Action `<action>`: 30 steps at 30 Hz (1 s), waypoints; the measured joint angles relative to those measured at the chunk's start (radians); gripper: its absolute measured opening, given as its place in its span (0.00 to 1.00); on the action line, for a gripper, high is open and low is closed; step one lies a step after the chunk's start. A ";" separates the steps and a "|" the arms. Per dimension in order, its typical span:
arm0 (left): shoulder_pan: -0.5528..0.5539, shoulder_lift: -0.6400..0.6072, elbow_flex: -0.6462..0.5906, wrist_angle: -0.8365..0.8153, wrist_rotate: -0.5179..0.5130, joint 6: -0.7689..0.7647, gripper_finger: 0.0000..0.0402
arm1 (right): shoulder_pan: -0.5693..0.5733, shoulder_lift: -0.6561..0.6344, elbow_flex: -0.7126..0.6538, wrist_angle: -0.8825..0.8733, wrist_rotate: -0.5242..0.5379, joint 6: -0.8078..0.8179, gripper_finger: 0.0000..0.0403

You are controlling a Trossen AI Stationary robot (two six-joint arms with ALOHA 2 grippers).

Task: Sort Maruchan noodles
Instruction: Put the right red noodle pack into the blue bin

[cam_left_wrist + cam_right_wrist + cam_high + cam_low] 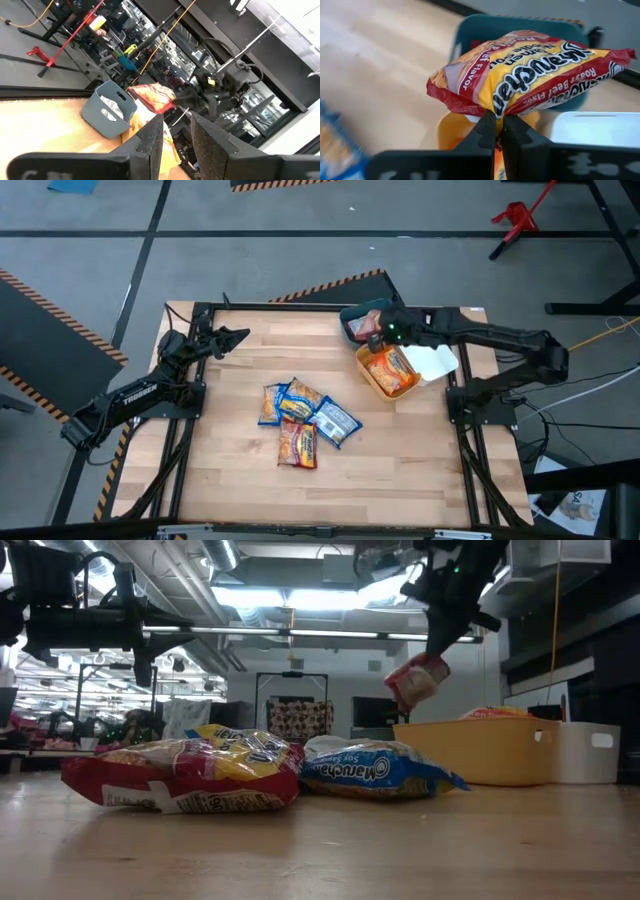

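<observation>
The right gripper (496, 131) was clamped on an edge of a crinkly dark red plastic ramen packet (530, 72) printed "Maruchan Ramen Noodle Soup, Roast Beef Flavor", held in the air above the teal plastic bin (355, 315). Beside that bin, the yellow plastic bin (372, 380) held an orange packet (391, 367), with the white plastic bin (438, 363) alongside. Well apart from the teal bin, a heap of blue-and-yellow and red packets (300, 422) lay mid-table on the wood, and the left gripper (238, 336) hovered with fingers narrowly parted, holding nothing.

Wooden desk (230, 480) with packets and bins
Noodle packets (303, 420) heaped mid-desk; teal bin (352, 317), yellow bin (366, 373), white bin (440, 362) far right.
</observation>
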 joint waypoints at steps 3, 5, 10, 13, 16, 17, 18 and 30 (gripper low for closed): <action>0.000 0.000 0.000 0.000 0.000 0.005 0.24 | -0.033 0.028 0.000 0.026 0.042 0.030 0.00; 0.000 0.000 0.000 0.000 -0.003 0.006 0.24 | -0.050 0.059 0.000 0.065 0.052 0.050 0.00; 0.000 0.000 0.000 0.000 -0.003 0.007 0.24 | -0.075 0.151 0.000 0.157 0.053 0.120 0.00; 0.000 0.000 0.000 0.000 -0.003 0.006 0.24 | -0.074 0.197 0.000 0.156 0.064 0.172 0.00; 0.000 0.000 0.000 0.000 -0.002 0.006 0.24 | -0.073 0.235 0.000 0.159 0.071 0.210 0.00; 0.000 0.000 0.000 0.000 -0.002 0.006 0.24 | -0.072 0.246 0.000 0.160 0.071 0.214 0.00; 0.000 0.000 0.000 0.000 -0.001 0.006 0.24 | -0.072 0.256 0.000 0.166 0.068 0.215 0.00; 0.000 0.000 0.000 0.000 0.000 0.007 0.24 | -0.072 0.355 0.000 0.237 0.063 0.306 0.00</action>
